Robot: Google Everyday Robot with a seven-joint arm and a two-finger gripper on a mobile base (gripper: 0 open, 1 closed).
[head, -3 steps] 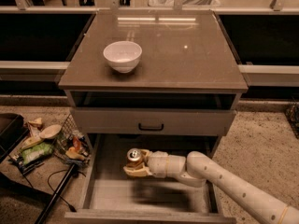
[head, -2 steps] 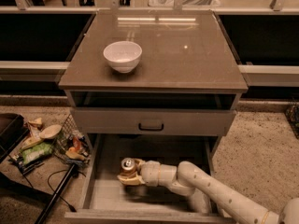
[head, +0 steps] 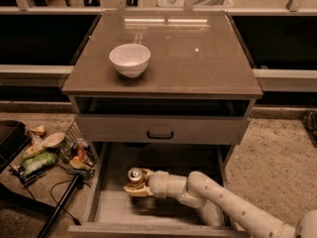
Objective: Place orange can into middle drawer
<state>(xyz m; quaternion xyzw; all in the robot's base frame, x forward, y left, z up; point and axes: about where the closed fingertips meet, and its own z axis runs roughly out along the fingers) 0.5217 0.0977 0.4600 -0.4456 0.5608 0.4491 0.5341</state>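
The orange can (head: 134, 174) stands upright, silver top showing, in my gripper (head: 134, 186), which is opening around it. The gripper's pale yellowish fingers (head: 136, 191) wrap the can's lower part. My white arm (head: 223, 202) reaches in from the lower right. The can is inside the open middle drawer (head: 111, 209), over the left-centre of its pale floor, low down. I cannot tell whether the can's base touches the floor.
A white bowl (head: 130, 59) sits on the brown cabinet top (head: 198, 58). A shut grey drawer front with a black handle (head: 159, 133) hangs just above the open drawer. Snack packets and a wire basket (head: 54, 155) lie on the floor at left, with a dark pole (head: 59, 207).
My gripper has carried the can leftward and a little toward the front of the open drawer, with the arm reaching further in.
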